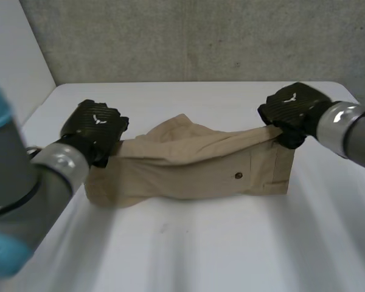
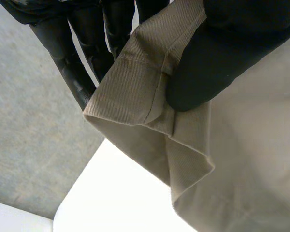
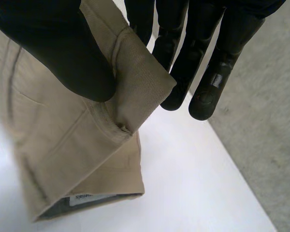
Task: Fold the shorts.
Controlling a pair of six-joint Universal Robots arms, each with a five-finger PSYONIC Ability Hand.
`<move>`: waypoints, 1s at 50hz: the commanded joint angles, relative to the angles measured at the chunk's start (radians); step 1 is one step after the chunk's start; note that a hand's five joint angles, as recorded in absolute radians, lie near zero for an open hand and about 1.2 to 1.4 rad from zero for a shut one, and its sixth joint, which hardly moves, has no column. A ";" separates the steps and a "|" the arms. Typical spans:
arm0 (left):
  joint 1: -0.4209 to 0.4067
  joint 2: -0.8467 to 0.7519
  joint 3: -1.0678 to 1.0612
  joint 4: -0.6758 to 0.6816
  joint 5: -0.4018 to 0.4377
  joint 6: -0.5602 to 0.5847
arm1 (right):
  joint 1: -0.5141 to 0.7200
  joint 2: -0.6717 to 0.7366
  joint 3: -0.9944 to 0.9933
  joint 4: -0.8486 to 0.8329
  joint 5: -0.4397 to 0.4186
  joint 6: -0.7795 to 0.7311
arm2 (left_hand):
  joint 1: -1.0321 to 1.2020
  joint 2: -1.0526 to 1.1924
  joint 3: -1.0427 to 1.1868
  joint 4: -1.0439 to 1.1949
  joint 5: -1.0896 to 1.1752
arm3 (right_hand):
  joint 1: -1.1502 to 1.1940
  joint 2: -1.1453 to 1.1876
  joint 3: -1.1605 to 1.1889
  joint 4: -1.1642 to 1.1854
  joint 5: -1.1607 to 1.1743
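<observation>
In the head view the tan shorts (image 1: 194, 167) hang between the hands above the table (image 1: 231, 249), long axis 9 to 3 o'clock, waistband apparently toward 3. The left hand (image 1: 96, 126) holds up the 9 o'clock end and the right hand (image 1: 291, 111) the 3 o'clock end. The left wrist view shows a pinch on a hem corner, the right wrist view a like pinch at the waistband corner; both should carry the raised edge level and taut.

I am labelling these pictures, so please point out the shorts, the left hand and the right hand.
shorts (image 1: 194, 170), head view: middle of the tan cloth.
left hand (image 1: 96, 123), head view: back of the hand.
right hand (image 1: 290, 108), head view: back of the hand.
</observation>
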 commanded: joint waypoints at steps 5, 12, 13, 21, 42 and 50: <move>0.044 -0.310 0.544 0.328 0.074 0.048 | 0.043 0.260 -0.514 -0.310 0.081 0.068 | 0.285 0.202 0.210 0.197 0.227 | 0.449 0.224 0.219 0.207 0.244; 0.049 -0.301 0.600 0.862 0.161 -0.025 | 0.036 0.164 -0.490 -0.891 0.099 0.170 | 0.285 0.202 0.210 0.197 0.227 | 0.449 0.224 0.219 0.207 0.244; 0.048 -0.298 0.597 0.879 0.160 -0.033 | 0.040 0.131 -0.447 -0.930 0.099 0.172 | 0.285 0.202 0.210 0.197 0.227 | 0.449 0.224 0.219 0.207 0.244; 0.097 -0.223 0.378 0.778 0.140 -0.176 | 0.039 0.110 -0.288 -0.756 0.087 0.184 | 0.285 0.202 0.210 0.197 0.227 | 0.449 0.224 0.219 0.207 0.244; 0.033 -0.340 -0.175 0.707 0.141 -0.053 | 0.040 0.262 0.179 -0.482 0.076 0.144 | 0.285 0.202 0.210 0.197 0.227 | 0.449 0.224 0.219 0.207 0.244; 0.045 -0.104 -0.324 0.473 0.123 0.076 | 0.033 0.082 0.346 -0.398 0.062 0.042 | 0.285 0.202 0.210 0.197 0.227 | 0.449 0.224 0.219 0.207 0.244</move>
